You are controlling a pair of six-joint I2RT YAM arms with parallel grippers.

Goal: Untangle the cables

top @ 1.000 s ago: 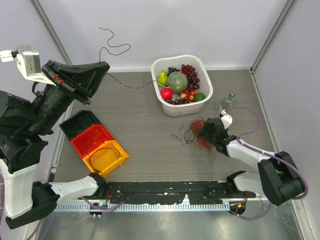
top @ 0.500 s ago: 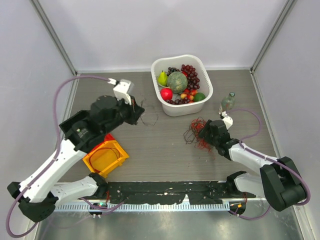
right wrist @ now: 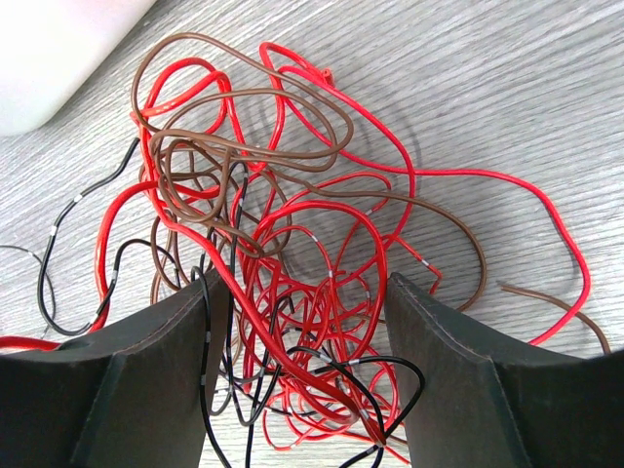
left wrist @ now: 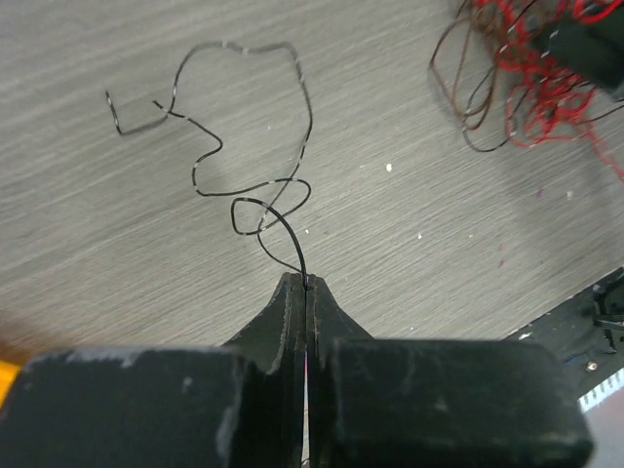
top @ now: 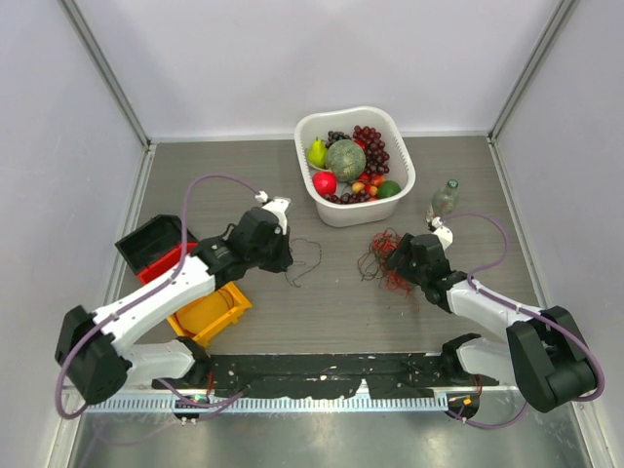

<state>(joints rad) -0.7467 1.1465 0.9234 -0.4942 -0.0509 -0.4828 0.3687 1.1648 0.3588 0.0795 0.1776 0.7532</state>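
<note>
The cables are a tangle of red, brown and black wire [top: 380,261] lying right of the table's middle. My right gripper [top: 400,255] is down on the tangle and stands open. In the right wrist view its fingers straddle the red and black loops [right wrist: 322,292] without pinching them. One thin black cable [top: 304,255] lies apart, left of the bundle, curling over the table [left wrist: 309,117]. My left gripper [left wrist: 306,283] is shut on the middle of that black cable, low over the table [top: 285,265].
A white basket [top: 402,200] of fruit stands at the back, just behind the bundle. A small bottle [top: 444,198] stands to the right of the basket. Black, red and yellow bins [top: 207,307] sit at the left, under the left arm.
The left arm has swung down from high at the left to low over the table, carrying the black cable, which now lies apart from the bundle. The right gripper has barely moved.
</note>
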